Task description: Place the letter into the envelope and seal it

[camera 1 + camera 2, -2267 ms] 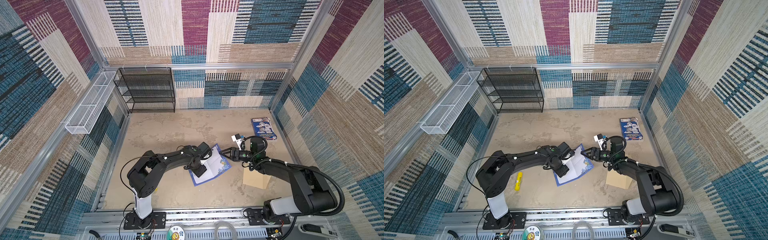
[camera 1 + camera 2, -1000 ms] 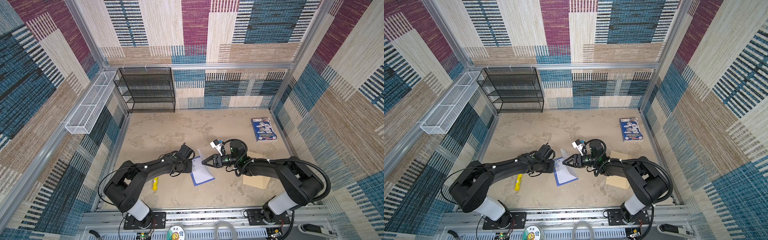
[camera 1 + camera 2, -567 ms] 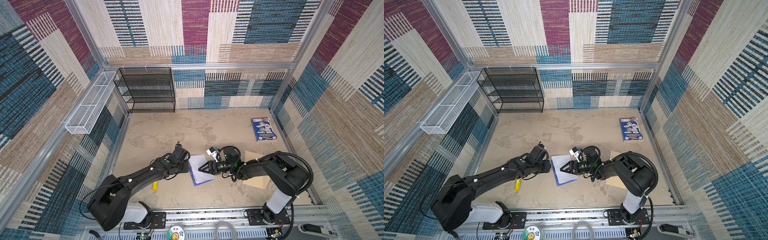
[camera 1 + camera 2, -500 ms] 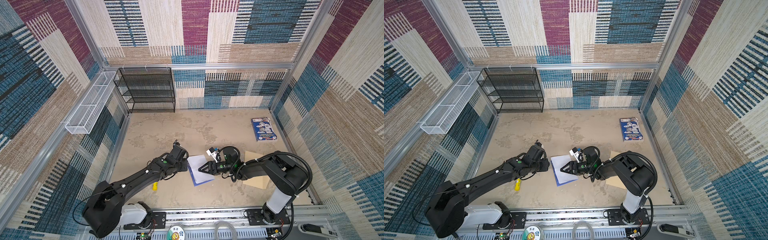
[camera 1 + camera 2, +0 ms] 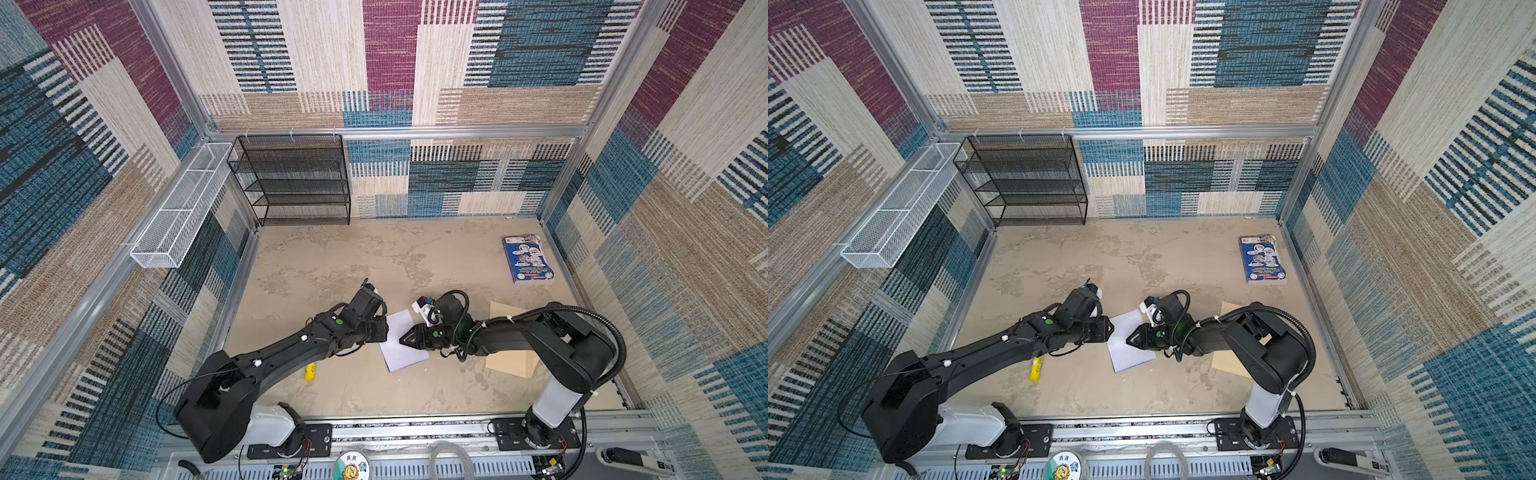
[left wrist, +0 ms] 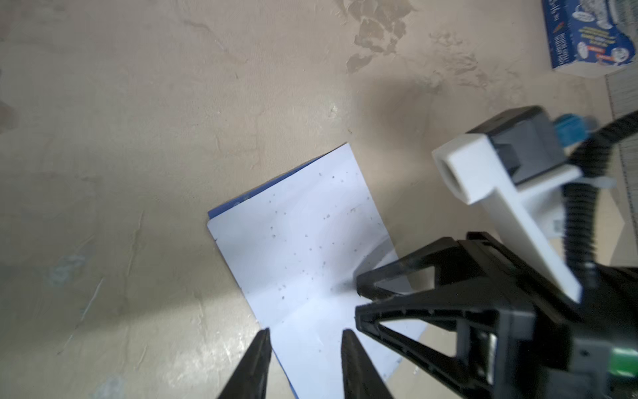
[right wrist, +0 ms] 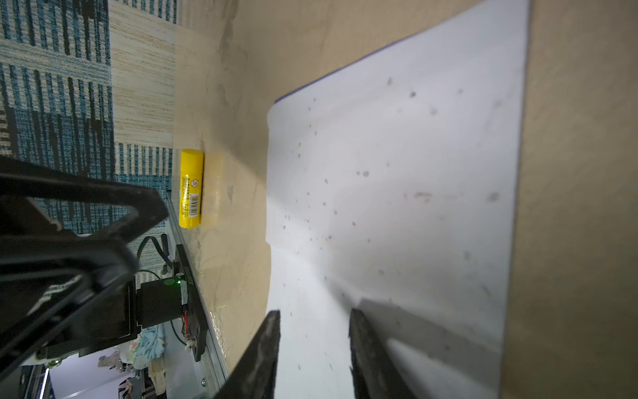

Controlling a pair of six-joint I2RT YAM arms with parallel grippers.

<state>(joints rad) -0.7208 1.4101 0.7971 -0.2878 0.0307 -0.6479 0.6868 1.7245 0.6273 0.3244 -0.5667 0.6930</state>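
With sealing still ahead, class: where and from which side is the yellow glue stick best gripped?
Mid-body, from above. The glue stick lies on its side on the table, so jaws set across its round barrel should close on both long sides.

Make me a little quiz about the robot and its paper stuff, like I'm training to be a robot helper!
1. True or false: the letter is already inside the envelope.
2. What colour is the glue stick lying on the table near the left arm? A) red B) yellow C) green
3. In both top views, which arm covers part of the envelope?

Key
1. False. The letter lies folded on the table, white side up, apart from the envelope.
2. B.
3. The right arm.
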